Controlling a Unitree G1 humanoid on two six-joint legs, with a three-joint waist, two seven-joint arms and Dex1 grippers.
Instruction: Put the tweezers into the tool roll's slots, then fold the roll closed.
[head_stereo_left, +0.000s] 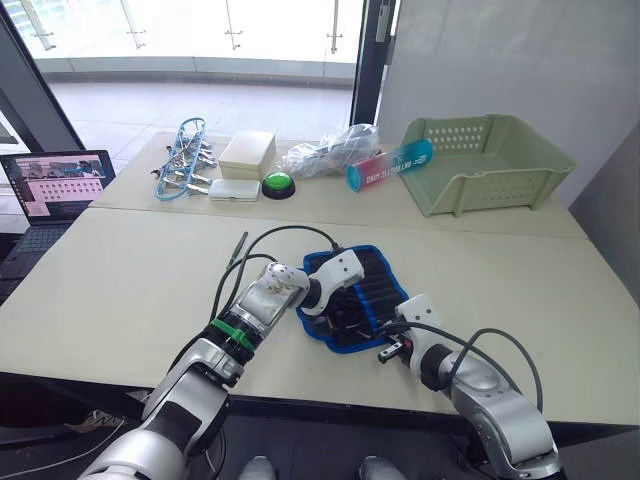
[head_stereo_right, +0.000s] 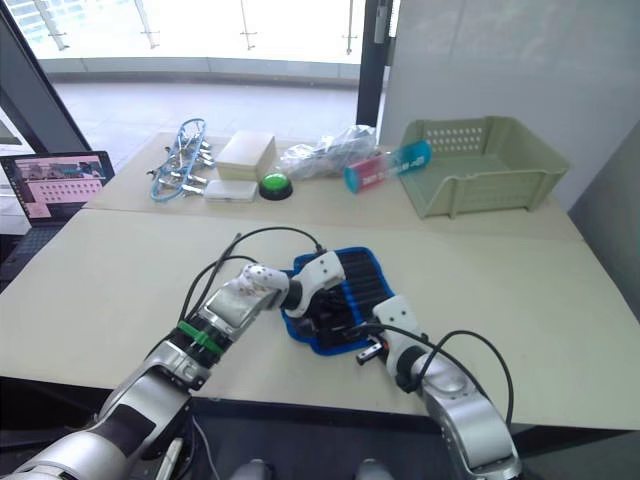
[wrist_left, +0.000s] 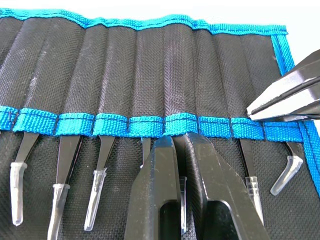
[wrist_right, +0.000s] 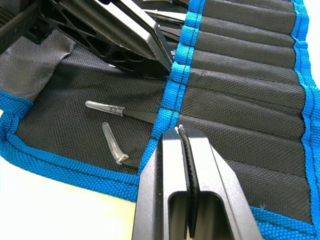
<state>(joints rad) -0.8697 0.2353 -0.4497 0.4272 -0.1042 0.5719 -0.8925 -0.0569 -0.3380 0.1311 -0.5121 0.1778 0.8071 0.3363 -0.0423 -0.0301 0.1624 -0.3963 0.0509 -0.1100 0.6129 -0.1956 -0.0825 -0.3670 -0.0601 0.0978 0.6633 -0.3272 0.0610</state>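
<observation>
1. Lying open on the near table (head_stereo_left: 120, 290), the tool roll (head_stereo_left: 385, 290) sits directly in front of me, its black fabric edged in bright blue, with both my arms reaching over it.
2. My left gripper (wrist_left: 182, 145) rests with its tips at the blue band across the mouths of the slots (wrist_left: 150, 65), near the middle of the row. Its fingers (wrist_left: 155, 200) are drawn close together on either side of a clear-capped tweezer end; I cannot tell whether they actually pinch it.
3. The tweezers (wrist_left: 67, 165) are tucked in a row, blunt ends in the pockets, their clear-capped ends sticking out below the band. One at the end of the row has a bent cap (wrist_left: 284, 175).
4. My right gripper (wrist_right: 180, 131) is pressed fully together, its tip touching the blue band at the roll's end nearest that bent cap, holding nothing that I can see.
5. Across the far table lie a green plastic basket (head_stereo_left: 500, 165), a green button (head_stereo_left: 277, 184), a white box (head_stereo_left: 247, 153) and a bundle of clips on blue wire (head_stereo_left: 183, 160). A laptop (head_stereo_left: 45, 195) stands off to my left.
</observation>
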